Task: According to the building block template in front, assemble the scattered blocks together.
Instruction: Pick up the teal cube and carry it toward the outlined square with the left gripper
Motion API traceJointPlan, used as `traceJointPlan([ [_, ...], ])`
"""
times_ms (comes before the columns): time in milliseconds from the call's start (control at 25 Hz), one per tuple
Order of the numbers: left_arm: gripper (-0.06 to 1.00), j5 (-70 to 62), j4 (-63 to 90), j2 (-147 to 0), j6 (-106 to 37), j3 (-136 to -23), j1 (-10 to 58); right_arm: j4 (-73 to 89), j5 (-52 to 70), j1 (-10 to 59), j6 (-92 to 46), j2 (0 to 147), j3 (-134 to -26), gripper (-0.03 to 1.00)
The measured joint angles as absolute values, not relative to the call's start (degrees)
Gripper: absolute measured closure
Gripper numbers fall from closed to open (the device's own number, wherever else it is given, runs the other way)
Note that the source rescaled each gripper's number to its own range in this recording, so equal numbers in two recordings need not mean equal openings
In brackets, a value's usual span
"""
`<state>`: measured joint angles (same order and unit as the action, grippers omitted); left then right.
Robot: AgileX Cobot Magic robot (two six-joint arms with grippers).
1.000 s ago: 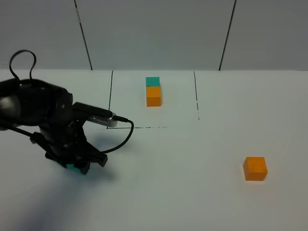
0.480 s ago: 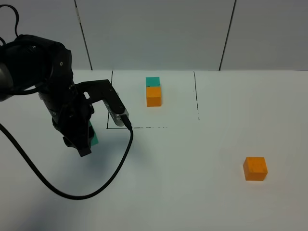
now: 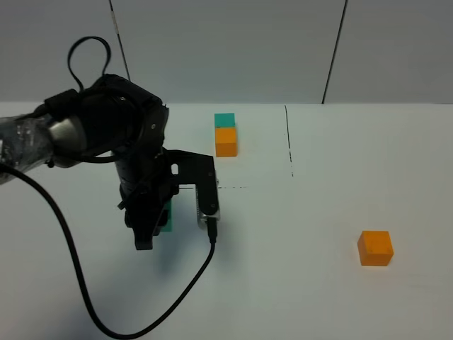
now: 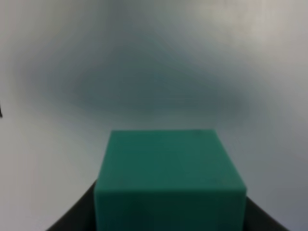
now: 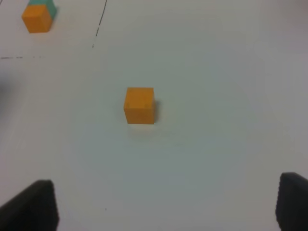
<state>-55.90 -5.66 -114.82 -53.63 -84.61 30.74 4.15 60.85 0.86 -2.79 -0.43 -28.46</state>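
Exterior high: the left gripper (image 3: pixel 156 227) is clamped on the teal block (image 3: pixel 168 216), which looks lifted off the table (image 3: pixel 297 297), left of the template (image 3: pixel 226 138) and on its camera side, about level with the near line of the drawn outline. The orange block (image 3: pixel 375 248) sits on the table well apart from the template, to its right and on the camera side too. Main risk as we see it is the drop-off: if the teal block goes down too close to the template, arm or block could knock the reference pair out of the frame. The cable (image 3: pixel 92 312) trails in a loop on the camera side of the wrist and could drag across the table on a swing. Left wrist: the teal block fills the lower middle, dark jaws hugging both sides near its lower edges (we can't tell how deep the hold is), so a shallow pinch could let it twist or slip on release. Right wrist: the right gripper (image 5: pixel 163 207) has its jaws spread wide with nothing between them, the orange block ahead, the template far beyond it. The risk there is order: the template has teal behind orange, and swapping them, leaving a gap, or both arms converging on one spot would spoil the match.
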Motion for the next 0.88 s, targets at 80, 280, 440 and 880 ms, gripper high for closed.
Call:
traceJointPlan([
  [80, 0.94, -56.3, -5.7, -117.5, -54.3, -87.1, 31.6, 4.2, 60.8, 0.9, -2.8, -0.4, -28.5, 0.17],
  [280, 0.94, -59.4, -4.4, -123.7, -56.7, -94.9, 33.1, 4.2, 60.8, 0.9, -2.8, -0.4, -28.5, 0.17],
  [440, 0.94, -60.4, -3.6, -127.6, -58.4, -99.1, 33.4, 4.2, 60.8, 0.9, -2.8, -0.4, -28.5, 0.17],
  [880, 0.94, -57.9, 3.9, -134.0, -61.1, -107.2, 33.7, 4.5, 60.8, 0.9, -2.8, -0.4, -28.5, 0.17],
])
